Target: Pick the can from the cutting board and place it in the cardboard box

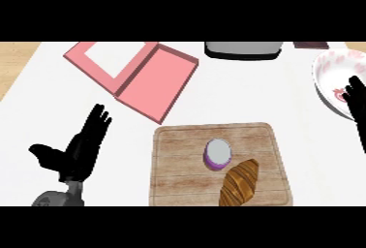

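Observation:
A purple can with a pale grey top [218, 154] stands upright near the middle of the wooden cutting board [178, 164]. A brown croissant [239, 183] lies just beside it toward the board's front edge. The pink box [154, 80] lies open at the back left, with its flap frame [97, 60] folded out to the left. My left hand [79, 150] is open at the lower left, fingers up, well left of the board. At the right edge my right hand [355, 104] shows with straight fingers, over the plate's rim. Neither hand touches the can.
A white plate with a red pattern [336, 72] sits at the far right. A grey appliance [241, 49] stands at the back edge, with a dark object [311, 44] to its right. Bare white counter [243, 97] lies between box, board and plate.

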### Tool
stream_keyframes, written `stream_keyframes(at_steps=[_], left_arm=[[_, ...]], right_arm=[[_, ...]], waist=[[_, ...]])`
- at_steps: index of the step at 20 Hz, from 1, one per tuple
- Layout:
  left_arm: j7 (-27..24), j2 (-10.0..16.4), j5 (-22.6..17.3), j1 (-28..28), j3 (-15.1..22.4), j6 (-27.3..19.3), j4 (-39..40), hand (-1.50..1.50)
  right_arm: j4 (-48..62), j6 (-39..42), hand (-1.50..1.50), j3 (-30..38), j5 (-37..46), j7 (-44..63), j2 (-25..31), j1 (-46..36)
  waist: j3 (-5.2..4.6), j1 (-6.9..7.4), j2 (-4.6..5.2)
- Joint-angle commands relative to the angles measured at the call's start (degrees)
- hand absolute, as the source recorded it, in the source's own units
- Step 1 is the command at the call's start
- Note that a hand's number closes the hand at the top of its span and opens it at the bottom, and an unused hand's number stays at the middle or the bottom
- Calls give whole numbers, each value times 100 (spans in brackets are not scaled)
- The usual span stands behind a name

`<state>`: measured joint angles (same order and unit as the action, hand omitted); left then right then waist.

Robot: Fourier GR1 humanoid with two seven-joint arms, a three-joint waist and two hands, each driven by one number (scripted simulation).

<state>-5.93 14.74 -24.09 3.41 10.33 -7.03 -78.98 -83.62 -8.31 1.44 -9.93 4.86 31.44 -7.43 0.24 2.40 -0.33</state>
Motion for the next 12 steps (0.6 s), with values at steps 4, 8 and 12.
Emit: stream_keyframes(at_steps=[4, 8, 12], left_arm=[[80, 1325, 1149, 50, -467, -695, 360, 0], [198, 1616, 1575, 70, -275, -800, 466, 0], [718, 1895, 1864, 177, -415, -1137, 514, 0]], right_arm=[[-704, 409, -150, -782, -525, -73, -1076, -148], [-899, 879, -150, -1771, 1883, -504, 748, -485], [-880, 36, -150, -2198, 1252, -1468, -1083, 776]], waist=[[-4, -141, 10], [-110, 90, -5], [-1, -302, 29]])
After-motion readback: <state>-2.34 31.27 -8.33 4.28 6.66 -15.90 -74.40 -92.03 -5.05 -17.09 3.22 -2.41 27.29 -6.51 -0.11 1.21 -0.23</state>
